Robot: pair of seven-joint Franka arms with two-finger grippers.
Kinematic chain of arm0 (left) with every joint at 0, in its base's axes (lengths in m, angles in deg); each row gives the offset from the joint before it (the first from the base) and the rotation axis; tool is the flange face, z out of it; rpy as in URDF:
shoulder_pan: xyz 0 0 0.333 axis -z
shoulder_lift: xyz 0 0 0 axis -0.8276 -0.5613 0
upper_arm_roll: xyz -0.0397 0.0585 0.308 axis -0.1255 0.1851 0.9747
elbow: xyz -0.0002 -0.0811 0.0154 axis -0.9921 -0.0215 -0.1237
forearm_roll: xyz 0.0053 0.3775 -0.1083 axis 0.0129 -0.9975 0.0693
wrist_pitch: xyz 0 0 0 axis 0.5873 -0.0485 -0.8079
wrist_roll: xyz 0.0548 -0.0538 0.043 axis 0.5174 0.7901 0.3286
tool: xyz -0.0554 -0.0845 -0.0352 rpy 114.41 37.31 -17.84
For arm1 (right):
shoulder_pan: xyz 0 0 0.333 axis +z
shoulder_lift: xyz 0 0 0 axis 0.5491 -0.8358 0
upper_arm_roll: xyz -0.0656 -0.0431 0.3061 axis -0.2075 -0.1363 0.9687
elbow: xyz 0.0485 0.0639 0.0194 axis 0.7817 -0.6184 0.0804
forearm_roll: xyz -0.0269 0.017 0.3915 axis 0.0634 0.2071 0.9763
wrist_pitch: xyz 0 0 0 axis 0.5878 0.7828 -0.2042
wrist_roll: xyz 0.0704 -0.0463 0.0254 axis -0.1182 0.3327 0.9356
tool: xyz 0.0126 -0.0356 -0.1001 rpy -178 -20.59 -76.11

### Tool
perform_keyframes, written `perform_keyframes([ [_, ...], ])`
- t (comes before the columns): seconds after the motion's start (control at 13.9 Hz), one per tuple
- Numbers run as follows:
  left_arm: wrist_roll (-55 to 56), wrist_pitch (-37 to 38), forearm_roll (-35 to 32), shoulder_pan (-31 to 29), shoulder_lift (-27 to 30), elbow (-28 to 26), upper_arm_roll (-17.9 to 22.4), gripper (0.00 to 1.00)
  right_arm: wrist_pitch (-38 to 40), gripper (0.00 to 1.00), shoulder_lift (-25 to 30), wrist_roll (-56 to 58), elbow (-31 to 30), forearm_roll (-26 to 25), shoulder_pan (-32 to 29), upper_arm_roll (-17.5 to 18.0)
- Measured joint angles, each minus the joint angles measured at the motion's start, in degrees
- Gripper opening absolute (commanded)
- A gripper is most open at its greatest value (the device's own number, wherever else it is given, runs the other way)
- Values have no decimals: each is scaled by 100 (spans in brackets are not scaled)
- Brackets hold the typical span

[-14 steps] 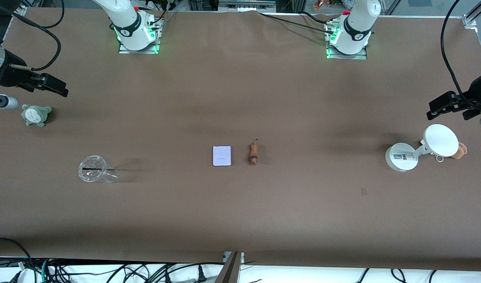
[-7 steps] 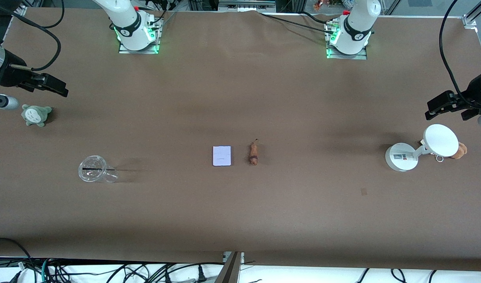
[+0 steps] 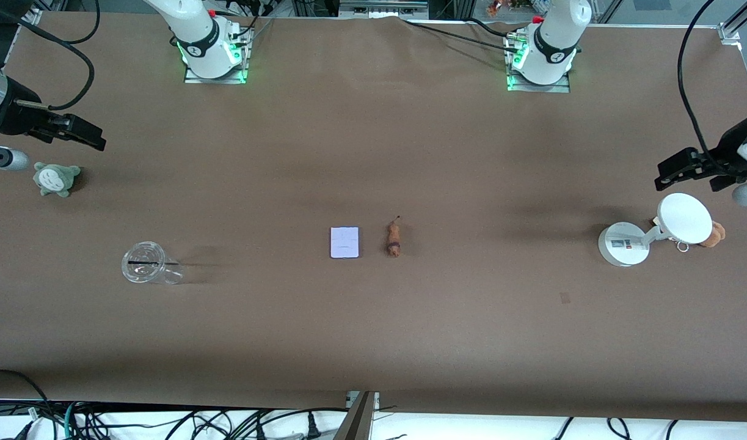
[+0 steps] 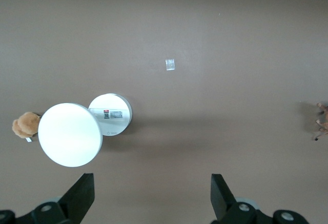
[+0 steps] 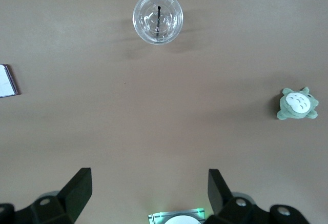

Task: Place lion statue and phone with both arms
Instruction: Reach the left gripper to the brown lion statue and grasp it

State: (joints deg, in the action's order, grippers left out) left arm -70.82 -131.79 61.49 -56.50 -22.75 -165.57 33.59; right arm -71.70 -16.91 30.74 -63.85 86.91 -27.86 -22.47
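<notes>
Brown desk (image 3: 373, 153) lies bare between both grippers and the targets. Right gripper (image 3: 83, 133), fingers (image 5: 77, 188) spread, hangs over the desk's end, well apart from the phone (image 3: 345, 242); it should descend squarely over the flat edges. Lion statue (image 3: 394, 239) lies just beside the phone, well apart from the left gripper (image 3: 678, 171), also spread, which should pinch across its narrow body.

Legible text: none. White round-disc stand (image 4: 109, 113) carries a small printed label with red mark, characters unreadable.
</notes>
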Motion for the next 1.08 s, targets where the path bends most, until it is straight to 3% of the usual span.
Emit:
perform_keyframes([
  [0.43,2,-580,0,126,-816,13,-9,100,0,100,-1,0,0,0,-1,-1],
  [1.08,396,-523,1,394,-923,14,-24,100,0,100,-2,60,1,0,-7,-13],
])
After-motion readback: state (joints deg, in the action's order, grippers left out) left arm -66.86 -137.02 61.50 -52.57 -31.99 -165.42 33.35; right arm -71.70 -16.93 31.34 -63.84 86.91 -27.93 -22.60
